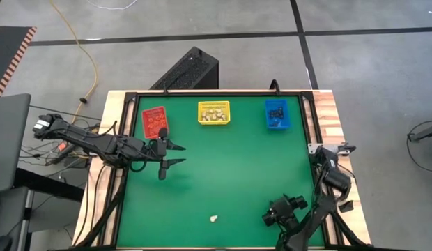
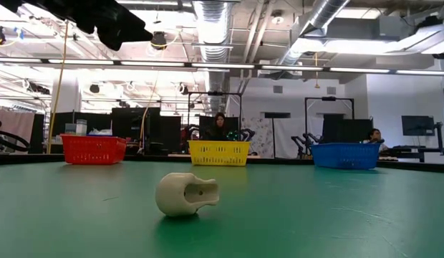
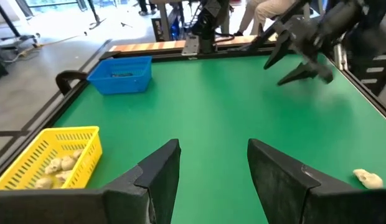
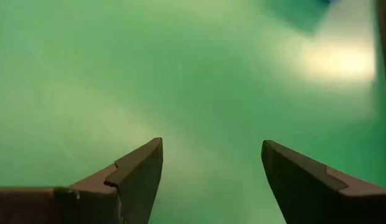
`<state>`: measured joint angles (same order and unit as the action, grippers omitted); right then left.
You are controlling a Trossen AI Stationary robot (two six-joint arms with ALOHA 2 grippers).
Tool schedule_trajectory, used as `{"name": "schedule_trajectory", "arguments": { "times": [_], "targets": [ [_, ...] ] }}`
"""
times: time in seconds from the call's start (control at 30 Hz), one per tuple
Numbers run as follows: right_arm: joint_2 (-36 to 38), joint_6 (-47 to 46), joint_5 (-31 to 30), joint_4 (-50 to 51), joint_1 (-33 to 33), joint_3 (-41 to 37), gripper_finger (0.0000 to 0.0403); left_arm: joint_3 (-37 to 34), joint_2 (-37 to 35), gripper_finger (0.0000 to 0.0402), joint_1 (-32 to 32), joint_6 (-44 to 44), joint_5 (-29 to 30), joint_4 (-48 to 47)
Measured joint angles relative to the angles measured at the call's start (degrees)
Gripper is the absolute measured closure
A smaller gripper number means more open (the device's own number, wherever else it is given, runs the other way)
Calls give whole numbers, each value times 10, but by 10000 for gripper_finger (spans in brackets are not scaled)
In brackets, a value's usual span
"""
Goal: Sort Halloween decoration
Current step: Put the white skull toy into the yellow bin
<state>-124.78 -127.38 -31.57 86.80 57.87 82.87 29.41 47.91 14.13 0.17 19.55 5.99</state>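
Green tabletop (image 1: 223,167) | one cream decoration (image 1: 214,219) left | left gripper (image 1: 175,155) spread, empty | right gripper (image 4: 211,180) parted | workshop seen behind.

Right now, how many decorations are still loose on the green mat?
1: a cream-white trinket lies near the mat's front edge, apart from both claws. None seems hidden.

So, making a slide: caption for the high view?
One cream trinket left on the green table; both claws open, left near the red bin.
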Motion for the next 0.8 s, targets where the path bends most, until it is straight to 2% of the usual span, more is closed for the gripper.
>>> {"name": "schedule_trajectory", "arguments": {
  "times": [0.07, 0.13, 0.23, 0.33, 0.43, 0.57, 0.67, 0.8],
  "targets": [
    [45, 18, -56, 6, 0, 2, 101, 0, 0, 224, 0, -2, 2, 4],
    [88, 88, -137, -38, 0, 3, 101, 0, 1, 224, 0, -2, -3, 4],
    [125, 303, -220, -195, -6, 2, 101, 0, 1, 224, 0, 5, -21, 4],
    [143, 540, -227, -359, -32, 3, 101, 0, 1, 224, 0, 6, -28, 4],
    [129, 729, -175, -519, -77, 3, 101, 0, 1, 224, 0, 7, -30, 4],
    [102, 940, -37, -725, -144, -11, 101, 0, 1, 224, 0, 26, -47, 4],
    [101, 1033, 51, -844, -188, -47, 101, 0, 1, 224, 0, 35, -55, 4],
    [102, 1087, 89, -936, -225, -107, 101, 0, 1, 224, 0, 37, -58, 2]
  ]
}}
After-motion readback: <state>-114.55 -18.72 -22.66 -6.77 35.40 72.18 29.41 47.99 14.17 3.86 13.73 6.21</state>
